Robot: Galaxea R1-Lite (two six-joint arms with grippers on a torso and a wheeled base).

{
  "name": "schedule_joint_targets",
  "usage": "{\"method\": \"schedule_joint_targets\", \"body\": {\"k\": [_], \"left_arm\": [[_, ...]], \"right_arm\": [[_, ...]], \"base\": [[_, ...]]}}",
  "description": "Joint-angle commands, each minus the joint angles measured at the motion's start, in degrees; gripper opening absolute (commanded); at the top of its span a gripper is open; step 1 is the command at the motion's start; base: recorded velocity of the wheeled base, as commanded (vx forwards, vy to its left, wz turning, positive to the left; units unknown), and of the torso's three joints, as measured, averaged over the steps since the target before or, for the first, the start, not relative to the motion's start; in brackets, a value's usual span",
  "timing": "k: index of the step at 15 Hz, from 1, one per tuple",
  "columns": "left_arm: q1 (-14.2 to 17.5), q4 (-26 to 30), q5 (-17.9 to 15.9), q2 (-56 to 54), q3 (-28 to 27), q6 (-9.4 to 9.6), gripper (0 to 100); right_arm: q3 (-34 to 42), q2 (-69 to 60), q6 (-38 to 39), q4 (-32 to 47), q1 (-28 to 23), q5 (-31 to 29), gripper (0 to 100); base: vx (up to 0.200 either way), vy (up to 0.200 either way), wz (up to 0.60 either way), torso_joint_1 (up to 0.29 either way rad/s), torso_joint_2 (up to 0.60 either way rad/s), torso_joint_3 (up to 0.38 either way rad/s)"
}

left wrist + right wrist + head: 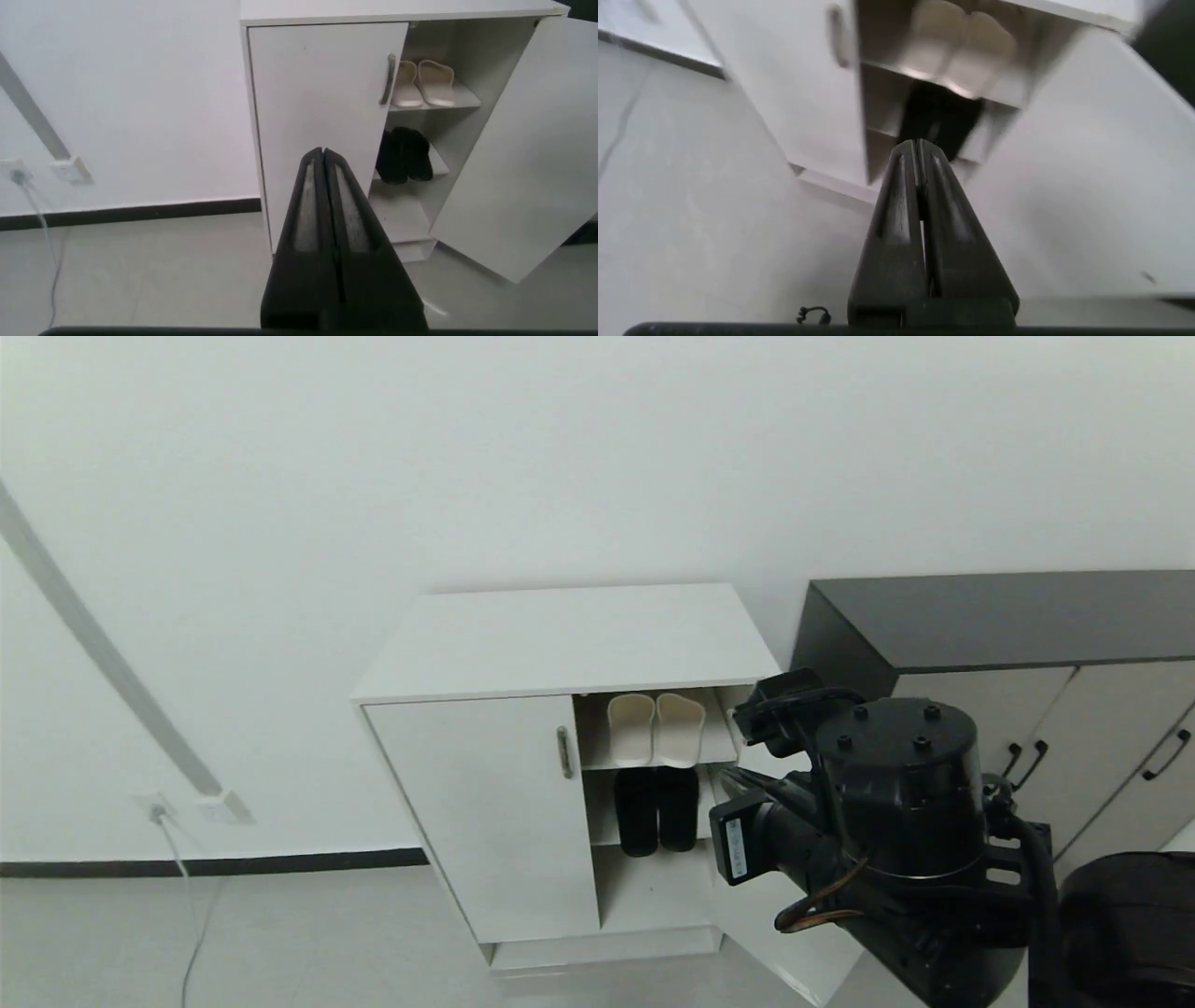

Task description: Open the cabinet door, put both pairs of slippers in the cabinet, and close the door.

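The white cabinet [560, 635] has its left door [485, 821] closed and its right door [519, 149] swung wide open. A cream pair of slippers [655, 728] lies on the upper shelf. A black pair of slippers [656, 807] sits on the shelf below. My left gripper [324, 154] is shut and empty, held off in front of the closed left door. My right gripper [918, 147] is also shut and empty, aimed at the open compartment with the black slippers [938, 112] just beyond its tips. The right arm [887, 821] hides part of the open door.
A dark-topped sideboard [999, 616] with grey doors stands right of the cabinet. A wall socket [154, 805] with a hanging cable sits low on the left wall. Bare floor [280, 943] spreads before the cabinet. The bottom compartment [653, 891] holds nothing.
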Motion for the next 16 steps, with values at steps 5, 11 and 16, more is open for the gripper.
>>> {"method": "schedule_joint_targets", "body": {"k": [5,11,16], "left_arm": [[0.1,0.0,0.0,0.1,0.0,0.02,0],[0.1,0.0,0.1,0.1,0.0,-0.07,0],[0.1,0.0,0.1,0.1,0.0,0.02,0]], "right_arm": [[0.1,0.1,-0.8,-0.1,-0.1,-0.1,0],[0.2,0.1,-0.8,-0.3,-0.3,-0.4,0],[-1.9,1.9,-3.4,-3.4,-6.7,0.0,0]], "base": [[0.0,0.0,-0.24,0.007,0.0,0.0],[-0.1,0.0,0.0,0.001,0.0,0.001],[-0.04,0.0,0.0,0.001,0.0,-0.002]]}}
